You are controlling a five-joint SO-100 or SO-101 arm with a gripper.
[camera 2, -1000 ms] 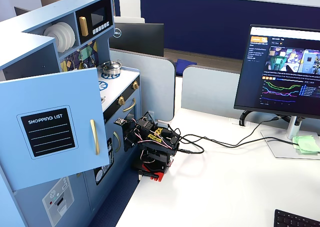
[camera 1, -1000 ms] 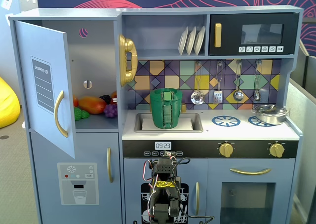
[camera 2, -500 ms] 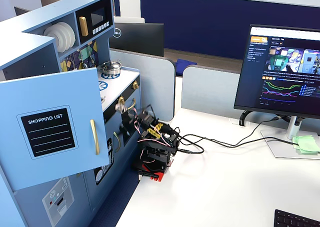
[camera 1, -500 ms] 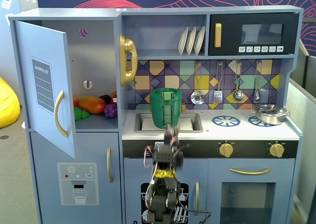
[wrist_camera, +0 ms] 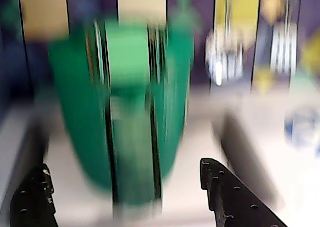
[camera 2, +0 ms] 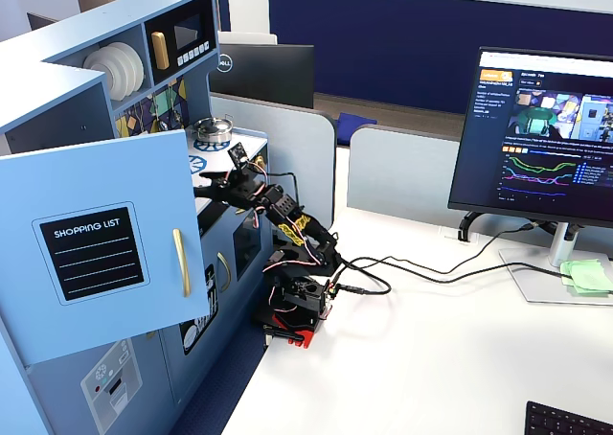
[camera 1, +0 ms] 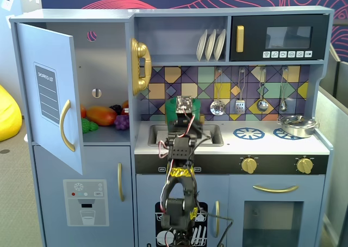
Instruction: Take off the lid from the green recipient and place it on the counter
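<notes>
Wrist view, blurred: the green recipient (wrist_camera: pixel 125 112) stands upright on the counter (wrist_camera: pixel 200 137), strap handle facing the camera, beyond the gripper (wrist_camera: pixel 125 197), whose fingers are spread wide and empty. A fixed view shows the silver pan (camera 1: pixel 298 125) far right, bare counter (camera 1: pixel 261 143) between.

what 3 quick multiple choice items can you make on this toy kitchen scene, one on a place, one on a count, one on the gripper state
1. Where does the silver pan sit?
A. in the sink
B. on the right burner ring
C. inside the microwave

2. How many white plates stand on the shelf?
A. one
B. three
C. five

3. How is the gripper in front of the green pot?
A. open, holding nothing
B. shut on the lid
C. shut on the pot handle

Answers: 1 B, a fixed view shows the pan on the counter's right burner. 2 B, three plates lean in the rack. 3 A, the wrist view shows both fingers apart below the pot.
</notes>
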